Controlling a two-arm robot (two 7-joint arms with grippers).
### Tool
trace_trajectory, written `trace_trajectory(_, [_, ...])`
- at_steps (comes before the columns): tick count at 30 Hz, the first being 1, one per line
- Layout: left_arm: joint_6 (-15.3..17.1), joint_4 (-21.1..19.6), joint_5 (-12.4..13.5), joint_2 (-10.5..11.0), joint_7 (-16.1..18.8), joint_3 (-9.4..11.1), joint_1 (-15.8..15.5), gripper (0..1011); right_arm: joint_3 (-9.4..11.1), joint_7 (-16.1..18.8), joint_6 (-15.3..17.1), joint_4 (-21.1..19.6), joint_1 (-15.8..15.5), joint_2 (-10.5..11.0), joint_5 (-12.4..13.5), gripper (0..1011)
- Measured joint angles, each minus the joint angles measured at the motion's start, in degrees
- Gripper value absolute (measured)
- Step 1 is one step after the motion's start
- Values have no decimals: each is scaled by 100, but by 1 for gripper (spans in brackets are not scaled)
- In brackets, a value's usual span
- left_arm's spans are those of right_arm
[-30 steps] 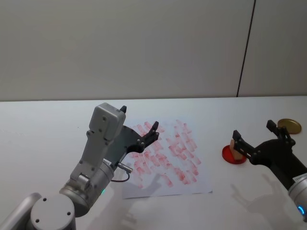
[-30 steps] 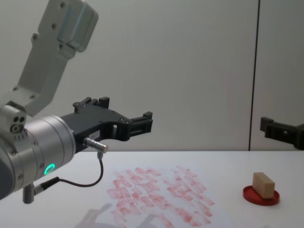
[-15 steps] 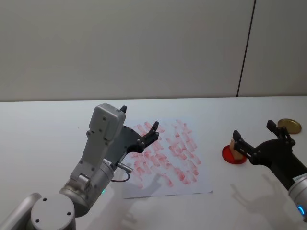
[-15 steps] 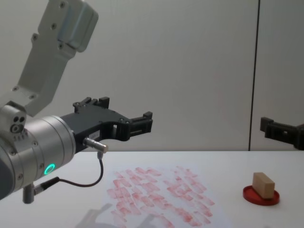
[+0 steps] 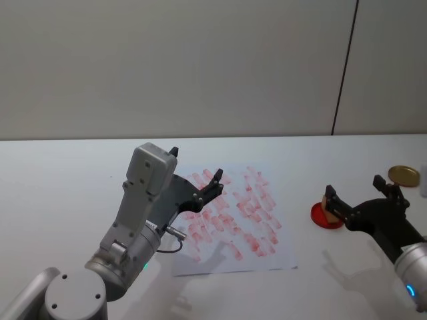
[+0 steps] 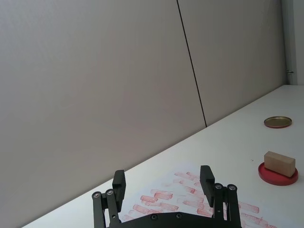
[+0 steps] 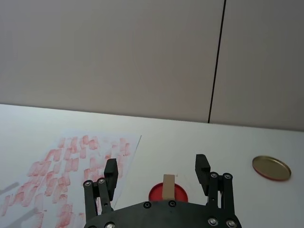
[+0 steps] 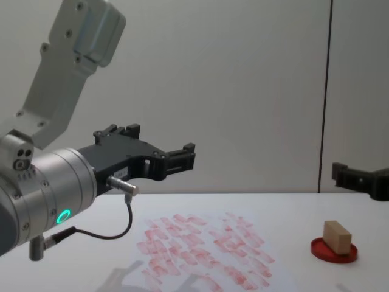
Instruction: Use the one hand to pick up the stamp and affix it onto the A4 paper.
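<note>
Tan wooden stamp block (image 8: 338, 236) rests ungrasped on the round red ink pad (image 8: 333, 250), the blue-ringed black right gripper (image 5: 353, 188) open near it; stamping the red-marked white A4 paper (image 5: 280, 257), under the idle open left gripper (image 5: 195, 163), remains.

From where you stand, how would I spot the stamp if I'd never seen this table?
On the white table, find the paper sheet covered in red marks and look to its right for a flat red disc. The stamp is the small tan wooden block sitting on that disc; the gold lid beyond is flat and round.
</note>
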Motion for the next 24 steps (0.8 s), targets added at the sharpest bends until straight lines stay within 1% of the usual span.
trace_trajectory(3, [0, 0, 0, 0, 0, 0, 0, 993, -8, -96, 169, 53, 62, -71, 6, 1001])
trace_trajectory(4, [0, 0, 0, 0, 0, 0, 0, 993, -11, -149, 273, 99, 108, -114, 15, 1001])
trace_trajectory(6, [0, 0, 0, 0, 0, 0, 0, 993, -11, -189, 360, 159, 164, -160, 25, 1001])
trace_trajectory(9, [0, 0, 0, 0, 0, 0, 0, 993, -9, -261, 583, 345, 320, -268, 57, 1001])
trace_trajectory(10, [0, 0, 0, 0, -1, 0, 0, 993, -9, -261, 583, 345, 320, -268, 57, 1001])
trace_trajectory(12, [0, 0, 0, 0, 0, 0, 0, 993, 1, -290, 742, 529, 467, -356, 86, 1001])
trace_trajectory(17, [0, 0, 0, 0, -1, 0, 0, 993, 19, -286, 935, 848, 707, -473, 117, 1001])
trace_trajectory(24, [0, 0, 0, 0, -1, 0, 0, 993, 25, -179, 1160, 1317, 1041, -630, 128, 1001])
